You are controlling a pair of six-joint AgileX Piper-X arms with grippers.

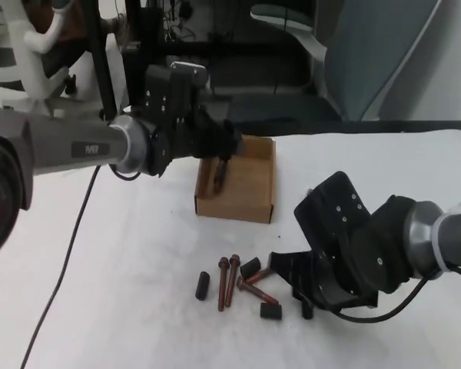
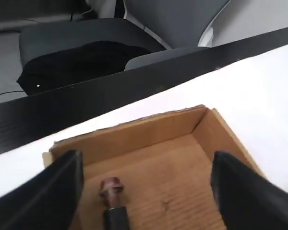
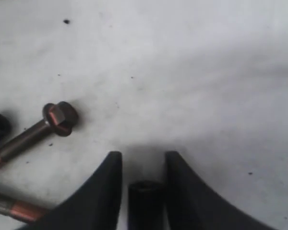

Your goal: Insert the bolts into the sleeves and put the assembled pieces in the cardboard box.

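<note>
My right gripper (image 3: 143, 160) pinches, it seems, short black cylindrical sleeve (image 3: 145, 203) low over white bench (image 3: 206, 72). Straight hold could suit coppery flanged steel bolt (image 3: 57, 120) lying nearby at insertion. Beyond, my left gripper (image 2: 148, 158) spread above brown cardboard box (image 2: 221, 134), assembled piece (image 2: 113, 203) inside.

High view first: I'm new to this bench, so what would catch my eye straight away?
The left claw hangs open over the cardboard box, where one assembled piece lies. Nearer the camera, the right claw is down at a black sleeve, beside loose bolts on the white table.
</note>
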